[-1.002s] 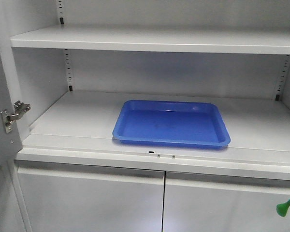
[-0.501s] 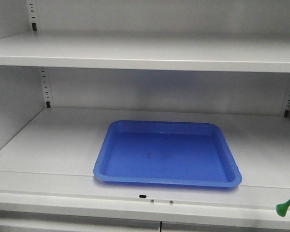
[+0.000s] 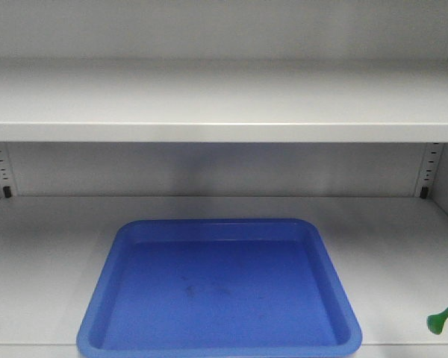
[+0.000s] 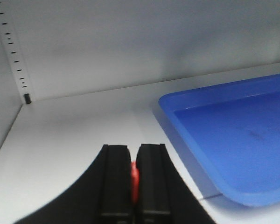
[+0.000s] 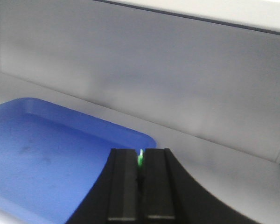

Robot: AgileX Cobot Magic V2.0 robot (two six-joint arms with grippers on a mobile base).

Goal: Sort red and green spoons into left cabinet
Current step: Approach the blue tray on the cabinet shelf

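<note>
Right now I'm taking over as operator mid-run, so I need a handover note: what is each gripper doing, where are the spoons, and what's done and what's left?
Left gripper: shut on the red spoon, at the shelf left of the blue tray.
Right gripper: shut on the green spoon, by the tray's right side.
Done: both spoons are in hand at the cabinet; the tray is empty.
Left: set both spoons down, probably in the tray, and release.

Red spoon point(image 4: 135, 180) in left jaws, green spoon point(image 3: 441, 318) in right jaws, at grey cabinet point(image 3: 209, 101).
</note>
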